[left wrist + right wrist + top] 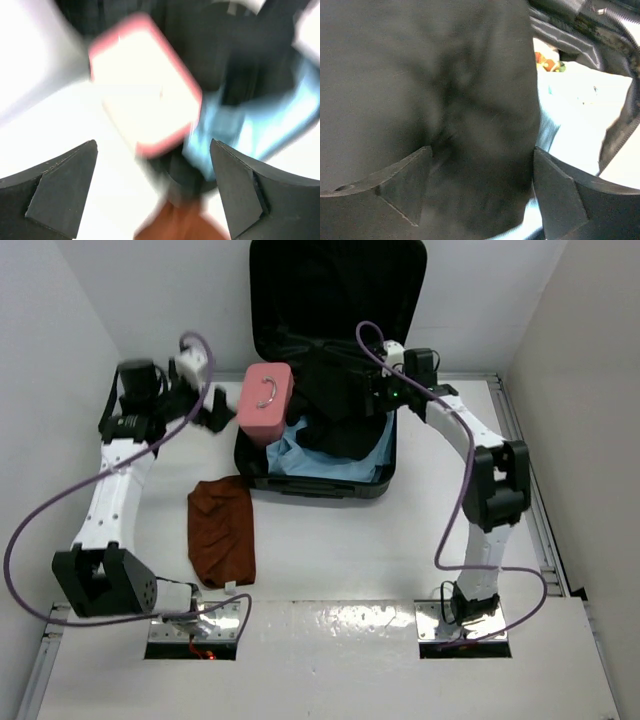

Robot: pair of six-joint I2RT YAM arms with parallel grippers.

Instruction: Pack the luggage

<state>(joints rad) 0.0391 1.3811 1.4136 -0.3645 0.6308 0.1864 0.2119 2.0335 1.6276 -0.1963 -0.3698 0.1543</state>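
Shows the luggage (340,300) at the far middle of the table (350,540), open, lid propped upright and lower shell lying flat.

Brings the right arm (470,450) in from the luggage's right side, elbow raised, wrist dipped over the right half of the shell. Stretches the left arm (110,500) along the luggage's left side, forearm turned toward it.

Holds inside the luggage a black garment (335,405) heaped toward the right, over a light blue cloth (300,462) spread nearer the front wall. Carries, on pale fabric beside the garment, a small red, yellow and green mark (547,60), too small to read.

Leaves a brown cloth (222,532) flat just off the luggage's front-left corner. Perches a pink case (265,402), metal handle up, on the luggage's left rim.

Spreads the right gripper (480,155) wide, fingers either side of a thick fold of the black garment; cannot tell whether pressing. Hangs the left gripper (152,150), blurred, just left of the pink case, released, jaws parted wide.
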